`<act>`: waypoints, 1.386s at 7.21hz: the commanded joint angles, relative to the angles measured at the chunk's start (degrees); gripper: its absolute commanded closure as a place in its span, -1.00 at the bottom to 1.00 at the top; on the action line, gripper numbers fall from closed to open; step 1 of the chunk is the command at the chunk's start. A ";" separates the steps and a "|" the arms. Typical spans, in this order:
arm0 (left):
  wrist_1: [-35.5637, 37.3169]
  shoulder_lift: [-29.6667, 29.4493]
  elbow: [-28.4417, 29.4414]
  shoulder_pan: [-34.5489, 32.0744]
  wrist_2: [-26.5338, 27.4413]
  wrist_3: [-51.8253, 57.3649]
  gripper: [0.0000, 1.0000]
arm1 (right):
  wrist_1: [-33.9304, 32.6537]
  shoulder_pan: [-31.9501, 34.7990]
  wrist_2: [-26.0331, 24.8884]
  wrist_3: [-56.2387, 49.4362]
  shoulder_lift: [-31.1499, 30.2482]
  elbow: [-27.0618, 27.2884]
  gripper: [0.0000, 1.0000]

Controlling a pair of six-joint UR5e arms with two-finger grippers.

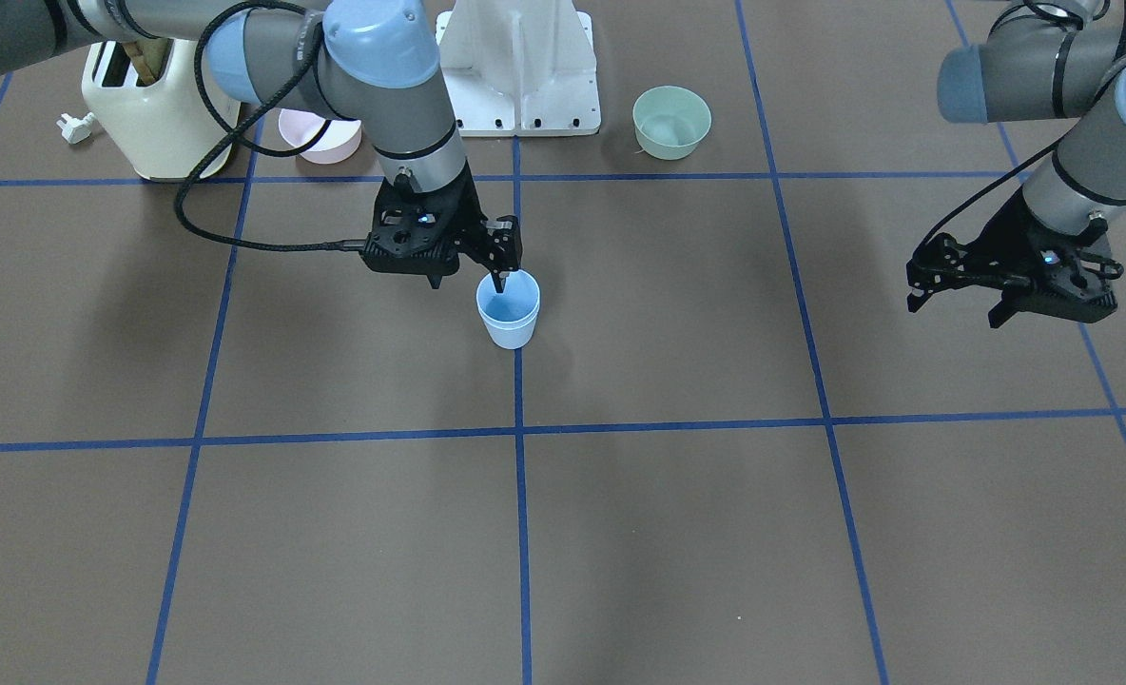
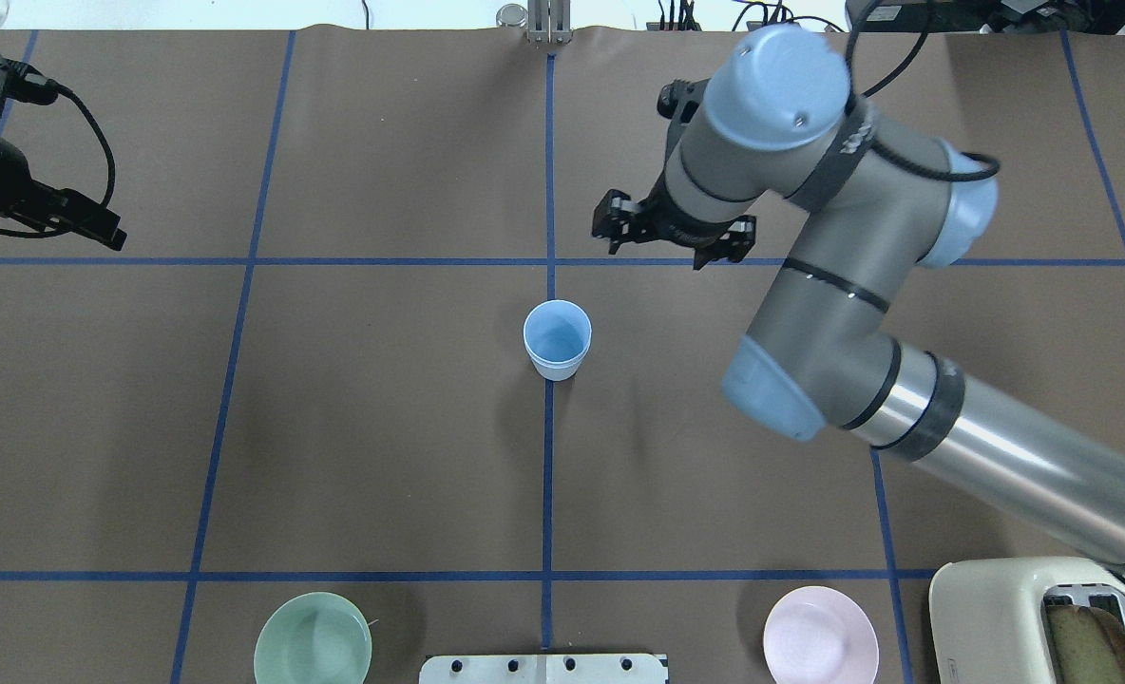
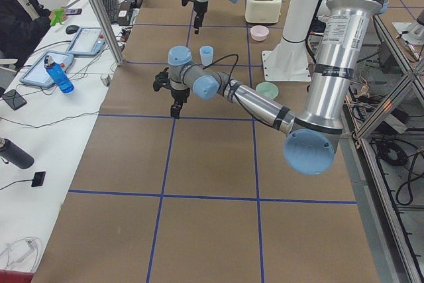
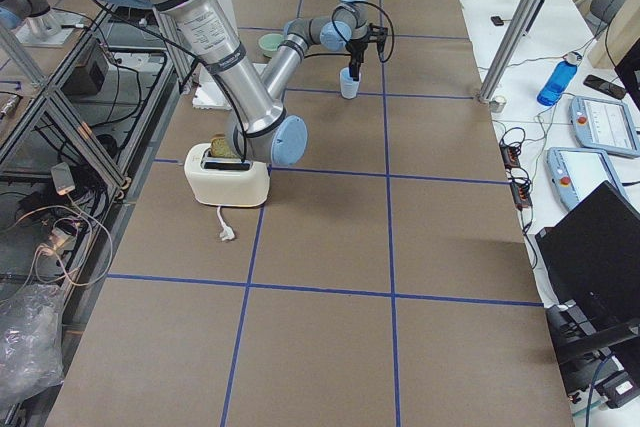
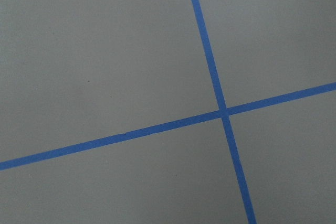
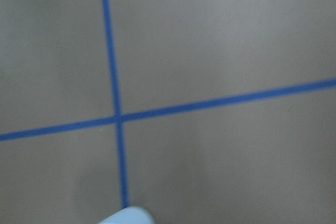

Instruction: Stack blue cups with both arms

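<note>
From where I stand there is just one pale-blue tumbler shape on the table (image 1: 668, 533). The blue cup (image 1: 508, 309) stands upright with its mouth up, tapering toward its base and a brighter blue inside. I cannot tell whether a second one is nested in it. It sits on the long blue tape line (image 1: 521, 533) that runs down the middle of the table, well in front of the pink bowl (image 1: 320, 138), the green bowl (image 1: 671, 121) and the cream toaster (image 1: 149, 114).

The right gripper (image 1: 468, 278) hangs over the cup, off to one side of it. From the front, one finger (image 1: 503, 262) lines up with the far rim, but the overhead and side views show the gripper raised clear of the cup and not touching it. Its jaws are spread wide with nothing between them. The right wrist camera catches only a blurred pale sliver of rim at its bottom edge.

The left gripper (image 1: 955, 314) is well apart from the cup, out over bare table. Its jaws are also parted and hold nothing.
</note>
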 commanded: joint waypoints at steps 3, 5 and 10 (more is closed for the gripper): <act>0.17 0.90 10.59 -15.98 -8.32 21.26 -0.97 | -0.01 28.07 15.11 -42.25 -11.73 -9.56 -1.00; 0.17 0.45 16.25 -22.86 -9.77 28.60 -0.97 | 0.08 37.40 17.43 -62.75 -11.92 -21.25 -1.00; 0.18 0.54 19.16 -26.24 -9.68 31.54 -0.97 | -0.80 42.63 18.04 -69.07 -16.39 -22.44 -1.00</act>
